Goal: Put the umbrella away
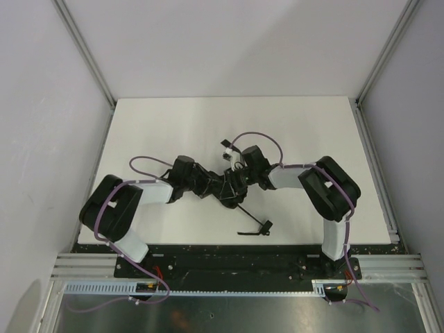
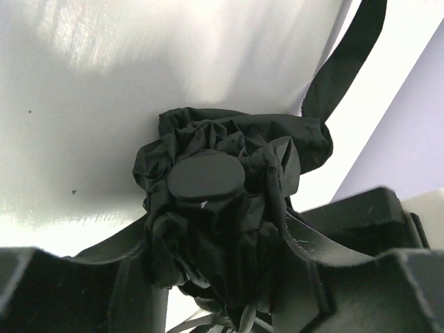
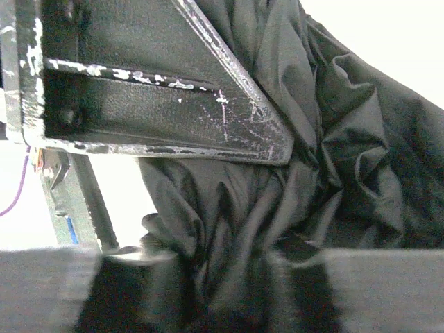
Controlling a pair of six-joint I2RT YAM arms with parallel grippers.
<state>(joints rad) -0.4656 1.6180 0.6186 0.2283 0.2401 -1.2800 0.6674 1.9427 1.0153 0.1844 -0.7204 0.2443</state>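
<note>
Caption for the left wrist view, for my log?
Folded black umbrella, round end cap toward camera, bunched between the jaws of the left gripper against the white table.

Both arms bent inward, grippers meeting at the centre.

The left arm (image 1: 125, 208) rises from its base, folds sharply at the elbow out to the left and runs its forearm rightward; the right arm (image 1: 329, 191) mirrors it, elbow out to the right, forearm running leftward. The two wrists come almost nose to nose, both low. The left gripper (image 2: 215, 277) has its two fingers partly apart and pressed against either side of the bunched umbrella (image 2: 208, 177). The right gripper (image 3: 277, 208) stands narrower, its fingers pinching the fabric between them.
</note>
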